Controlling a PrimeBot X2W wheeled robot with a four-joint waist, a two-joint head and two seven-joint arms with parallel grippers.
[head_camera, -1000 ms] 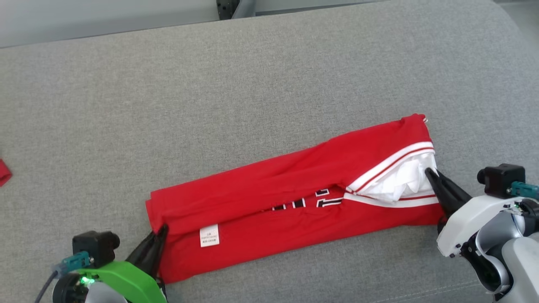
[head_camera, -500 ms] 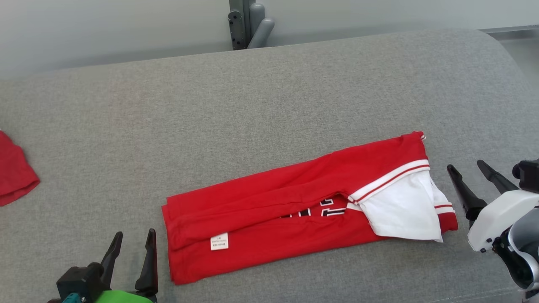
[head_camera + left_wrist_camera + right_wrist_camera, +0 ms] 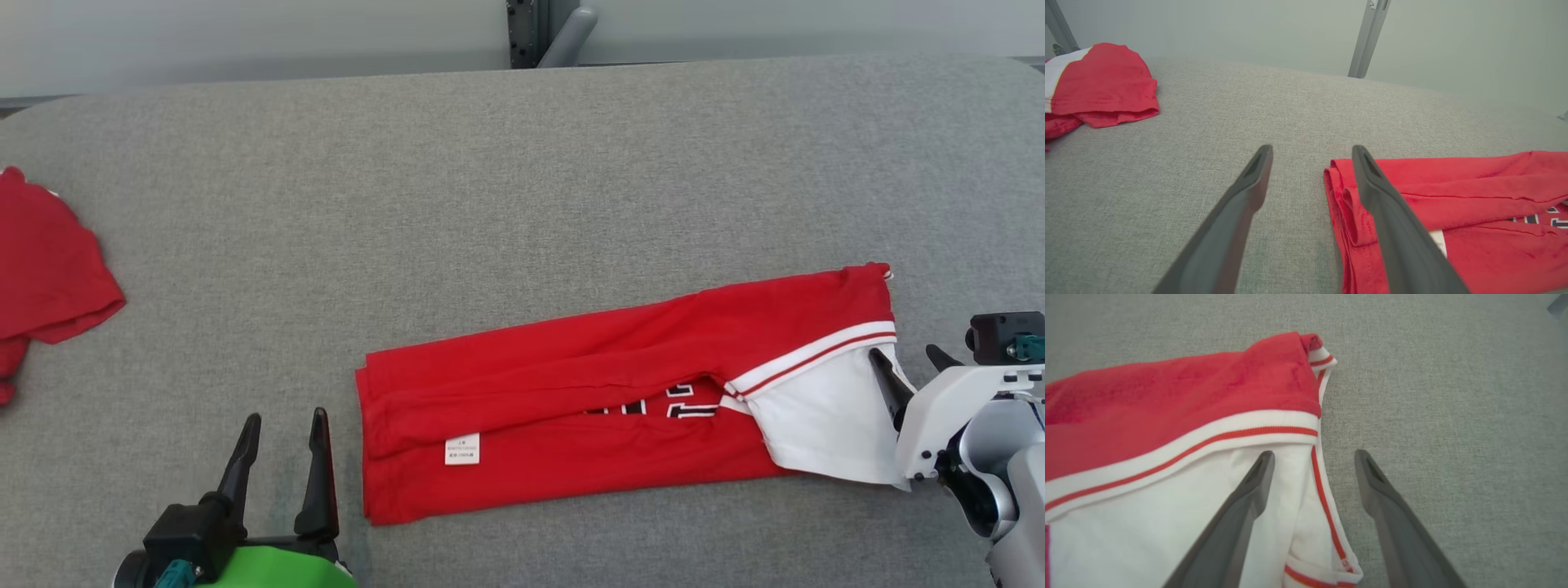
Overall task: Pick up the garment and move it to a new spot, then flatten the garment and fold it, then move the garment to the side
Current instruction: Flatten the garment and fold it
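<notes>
Our left end effector (image 3: 286,415) and right end effector (image 3: 902,353) gape empty, and we judge the soft, limp garment (image 3: 588,408) best pinched at both ends.

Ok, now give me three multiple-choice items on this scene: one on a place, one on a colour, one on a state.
1. Where does the loose red cloth lie on the grey cushion in the head view?
A. Far left edge
B. Far right corner
C. Near edge, middle

2. What colour is the sleeve at the right end of the folded garment?
A. Blue
B. Black
C. White

3. How does the left gripper stand?
A. Shut on the garment
B. Open, holding nothing
C. Shut on nothing

Key:
1 A, it sits at the left border, apart from the folded garment.
2 C, white cloth lies below a red-striped band.
3 B, its fingers are spread beside the garment's left end.
</notes>
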